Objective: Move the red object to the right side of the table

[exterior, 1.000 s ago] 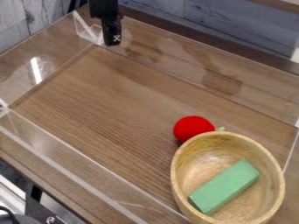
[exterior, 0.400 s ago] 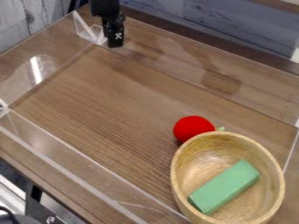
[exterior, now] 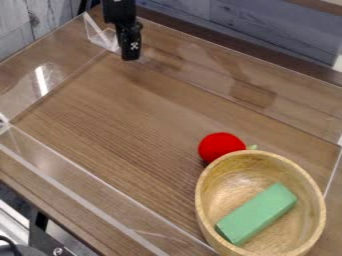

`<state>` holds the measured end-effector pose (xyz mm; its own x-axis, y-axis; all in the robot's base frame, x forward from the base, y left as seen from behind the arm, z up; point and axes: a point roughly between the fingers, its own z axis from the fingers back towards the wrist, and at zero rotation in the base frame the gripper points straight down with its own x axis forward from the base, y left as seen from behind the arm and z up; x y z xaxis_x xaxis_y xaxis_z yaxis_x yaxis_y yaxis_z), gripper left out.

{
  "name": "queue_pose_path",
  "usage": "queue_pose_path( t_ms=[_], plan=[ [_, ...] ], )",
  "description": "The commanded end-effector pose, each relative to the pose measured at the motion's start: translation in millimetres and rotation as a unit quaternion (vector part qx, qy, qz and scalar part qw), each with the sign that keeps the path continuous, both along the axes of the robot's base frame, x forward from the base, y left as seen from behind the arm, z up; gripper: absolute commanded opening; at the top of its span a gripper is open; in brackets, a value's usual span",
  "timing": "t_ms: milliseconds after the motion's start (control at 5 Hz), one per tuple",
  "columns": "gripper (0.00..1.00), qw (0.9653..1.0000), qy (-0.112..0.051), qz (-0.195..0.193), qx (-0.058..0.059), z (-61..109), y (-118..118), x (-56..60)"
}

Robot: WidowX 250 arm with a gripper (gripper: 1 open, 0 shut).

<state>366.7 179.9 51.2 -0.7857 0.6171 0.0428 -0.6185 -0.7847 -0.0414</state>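
The brown wood-grain tabletop (exterior: 134, 120) is bordered by low clear walls, in which pale reflections are caught along the left and lower-left sides. At the far left corner, a black gripper (exterior: 122, 40) is seen in front of a transparent panel (exterior: 96, 32); whether its fingers are released or clenched cannot be told at this size, and nothing can be made out between them. The red object (exterior: 222, 148), rounded and bright, with a bit of green at its side, is placed on the tabletop in the lower right of the view, right beside the rim of a round light-wood bowl (exterior: 210, 206). Inside the bowl, a flat green block (exterior: 255, 213) is laid at a slant. Beyond the far edge, a bluish-grey surface (exterior: 301, 22) is shown, and at the lower left corner, dark cables or fittings (exterior: 30, 235) are partly visible.
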Motion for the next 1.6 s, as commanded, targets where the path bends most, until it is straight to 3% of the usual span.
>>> queue_pose_path(
  t_ms=[0,200,400,800,1000,1200,1400],
  plan=[
    [0.0,0.9996,-0.024,0.012,0.007,30.8,5.5,2.4],
    [0.0,0.9997,-0.022,0.013,0.003,33.9,4.1,4.0],
    [1.0,0.9997,-0.02,0.013,0.003,31.3,2.1,5.6],
    [1.0,0.9997,-0.019,0.013,0.006,25.2,0.0,7.6],
    [0.0,0.9997,-0.019,0.015,0.009,22.2,0.7,7.6],
    [0.0,0.9997,-0.018,0.016,0.006,25.1,-0.6,6.5],
    [1.0,0.9998,-0.015,0.016,0.005,25.0,-3.4,6.8]
  ],
)
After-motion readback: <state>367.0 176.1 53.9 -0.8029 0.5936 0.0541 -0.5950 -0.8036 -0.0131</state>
